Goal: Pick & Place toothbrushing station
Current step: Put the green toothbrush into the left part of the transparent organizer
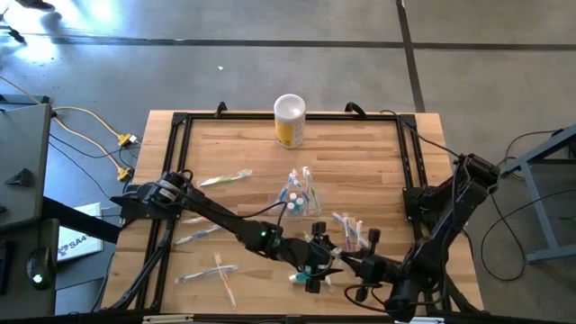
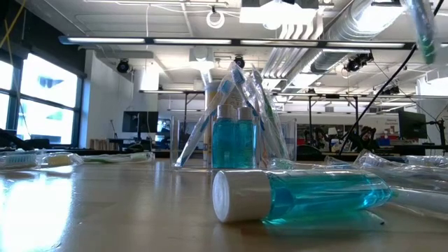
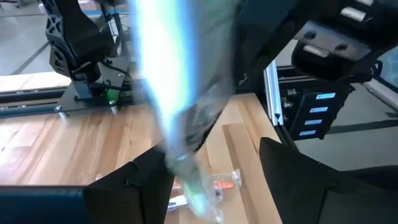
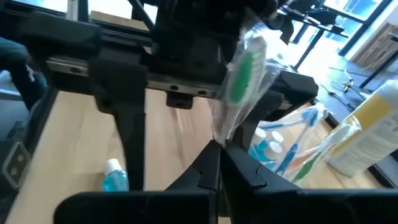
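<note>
The clear holder stands mid-table on its base, with toothbrushes and teal tubes in it; the low view shows it too. My right gripper is shut on a wrapped toothbrush with green bristles, near the table's near edge, in front of the holder. My left gripper meets it there, open, one finger on either side of that toothbrush. In the high view the two grippers stand close together. My right gripper pinches the wrapped toothbrush's handle end between its two fingers. The toothbrush rises slanting from the fingers, bristle end up, lifted clear of the table. My left gripper: the toothbrush passes close by one finger; whether they touch I cannot tell.
A yellow canister with a white top stands at the far edge. Loose wrapped toothbrushes lie on the table's left half, and more lie in a pile at the right. A teal tube lies on its side near the front.
</note>
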Controlling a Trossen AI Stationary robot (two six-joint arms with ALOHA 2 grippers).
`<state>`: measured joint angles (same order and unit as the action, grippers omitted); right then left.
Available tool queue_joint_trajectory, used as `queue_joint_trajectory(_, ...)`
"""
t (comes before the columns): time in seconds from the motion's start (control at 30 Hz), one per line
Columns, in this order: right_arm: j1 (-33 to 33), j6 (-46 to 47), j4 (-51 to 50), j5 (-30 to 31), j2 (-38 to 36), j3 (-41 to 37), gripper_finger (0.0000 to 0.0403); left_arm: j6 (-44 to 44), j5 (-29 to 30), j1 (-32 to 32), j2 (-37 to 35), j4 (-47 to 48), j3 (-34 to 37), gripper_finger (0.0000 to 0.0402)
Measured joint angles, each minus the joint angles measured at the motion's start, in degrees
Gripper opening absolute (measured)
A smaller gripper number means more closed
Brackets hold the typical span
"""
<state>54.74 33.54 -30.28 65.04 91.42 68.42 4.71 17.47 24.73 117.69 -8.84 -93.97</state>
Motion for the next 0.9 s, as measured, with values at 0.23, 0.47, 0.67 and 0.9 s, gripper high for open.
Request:
queue_joint_trajectory(0.23,0.0,-0.8,1.0,-0.5,0.0,0.0,0.0002,0.0,0.1,0.0,0.0,0.0,0.0,0.0189)
queue_joint_trajectory(0.47,0.0,-0.8,1.0,-0.9,0.0,0.0,0.0003,-1.0,0.4,0.0,0.0,0.0,0.0,0.0068)
queue_joint_trajectory(0.67,0.0,-0.3,1.4,-3.3,0.0,0.0,0.0003,-1.5,0.5,0.0,0.0,0.1,0.0,0.0018)
queue_joint_trajectory(0.9,-0.5,-0.1,1.7,-5.4,0.0,0.0,0.0041,-1.4,0.1,0.0,0.0,1.6,0.0,0.0012)
